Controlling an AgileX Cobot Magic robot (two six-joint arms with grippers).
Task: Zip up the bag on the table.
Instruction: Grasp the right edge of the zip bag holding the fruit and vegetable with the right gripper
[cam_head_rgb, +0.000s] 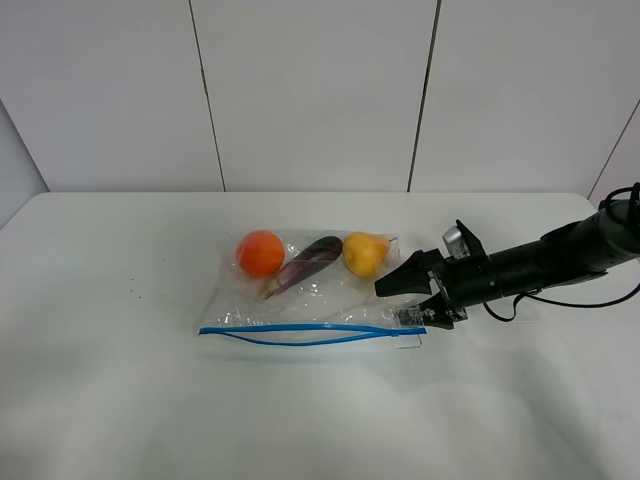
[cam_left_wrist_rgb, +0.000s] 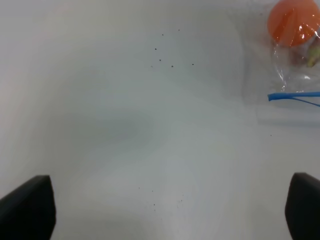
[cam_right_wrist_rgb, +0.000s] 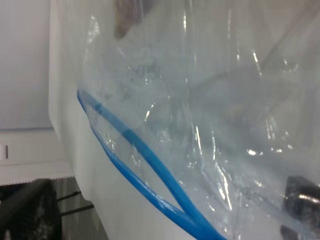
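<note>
Presently listed: the bag (cam_head_rgb: 320, 300), clear crinkly plastic, glossy and limp, lying flat mid-table (cam_head_rgb: 120, 400) (white, matte), with a round orange (cam_head_rgb: 260, 253), a long purple eggplant (cam_head_rgb: 310, 262) and a yellow pear (cam_head_rgb: 364, 253) along its twelve o'clock side. Its blue zipper strip (cam_head_rgb: 300, 331) runs nine-to-three along the six o'clock edge, tracks bowed apart mid-length. The right gripper (cam_head_rgb: 398, 302) sits at the three o'clock end, jaws spread wide on nothing, plainly the nearer arm, while the left gripper (cam_left_wrist_rgb: 165, 207), equally wide and empty, hangs over bare table beyond the nine o'clock end.

White table (cam_head_rgb: 110, 390) in front of me; clear bag (cam_head_rgb: 330, 300) lies flat on it, tiny dark specks (cam_head_rgb: 131, 293) off to its left.
</note>
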